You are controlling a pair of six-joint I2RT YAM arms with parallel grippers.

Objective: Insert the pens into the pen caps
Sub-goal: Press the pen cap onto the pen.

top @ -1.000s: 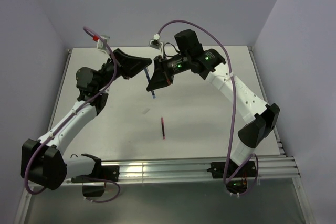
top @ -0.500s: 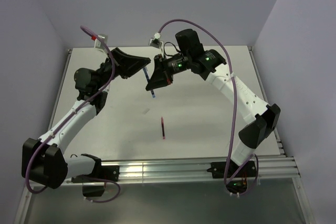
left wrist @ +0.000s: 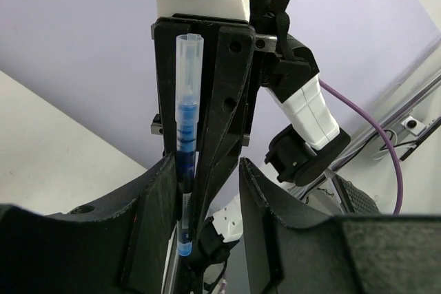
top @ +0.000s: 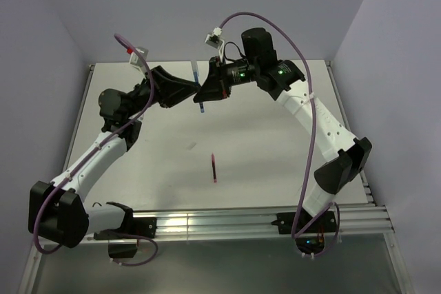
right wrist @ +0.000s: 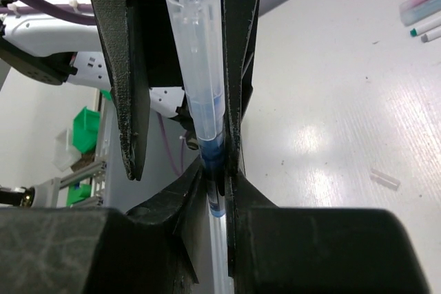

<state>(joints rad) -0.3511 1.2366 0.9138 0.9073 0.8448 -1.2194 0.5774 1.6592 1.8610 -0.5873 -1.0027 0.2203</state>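
Observation:
A dark blue pen [right wrist: 215, 148] stands upright with a clear cap [right wrist: 198, 53] on its upper end. My right gripper [right wrist: 219, 177] is shut on the pen's blue barrel. In the left wrist view the same capped pen [left wrist: 185, 135] lies close to the left finger [left wrist: 155, 218] of my left gripper [left wrist: 207, 197], which is open around it and around the right gripper's fingers. From above, both grippers meet in the air over the back of the table, left gripper [top: 193, 91] and right gripper [top: 205, 93], with the pen's tip [top: 201, 108] poking out below. A red pen [top: 214, 168] lies on the table.
A small pale cap [top: 192, 146] lies on the white table [top: 275, 156] left of the red pen. In the right wrist view a few more pens [right wrist: 424, 12] lie at the top right, with a clear cap [right wrist: 384, 179] on its own. Walls close in at the back and sides.
My left gripper has opened and let go of the cap end. The right gripper has swung up and back with the pen, which now stands more upright.

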